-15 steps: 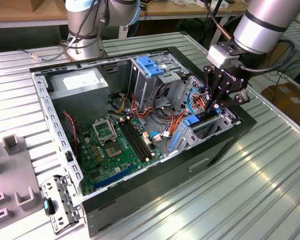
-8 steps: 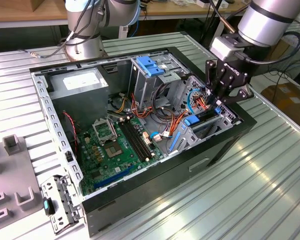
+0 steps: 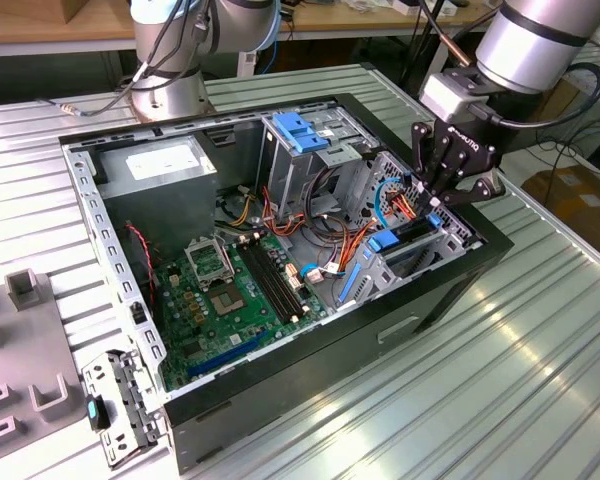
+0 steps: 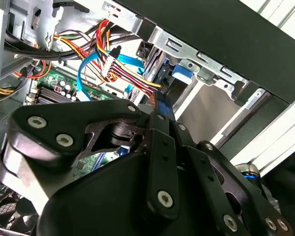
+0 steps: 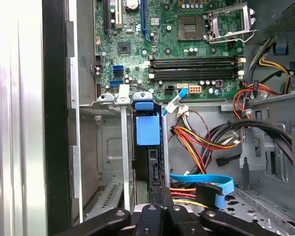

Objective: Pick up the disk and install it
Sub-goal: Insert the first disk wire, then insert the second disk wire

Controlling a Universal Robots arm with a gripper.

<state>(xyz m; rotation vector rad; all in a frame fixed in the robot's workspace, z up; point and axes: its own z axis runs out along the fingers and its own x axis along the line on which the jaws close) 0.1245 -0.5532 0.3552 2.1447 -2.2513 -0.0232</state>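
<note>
Installation looks like the step in hand: the disk (image 5: 147, 130) stands on edge in the narrow bay slot straight ahead of the jaws, its blue end showing between the bay's two upright metal walls (image 5: 124, 147). The jaws are drawn together, with the tips at the disk's near edge. Whether they pinch that edge or merely press on it I cannot tell. By my judgement the disk is partly seated, and finishing calls for a straight push along the slot with no twist, since the walls hem it in closely on either side. Room is tight. Just beside the jaws on one side runs a bundle of red, yellow and orange wires (image 5: 201, 137), with a flat blue data cable (image 5: 206, 182) looping nearer still. On the other side sits the black rim of the case (image 3: 480, 250). Beyond the bay lies the motherboard (image 5: 187, 49), well apart. The case rests on the ribbed bench (image 3: 480, 380).
</note>
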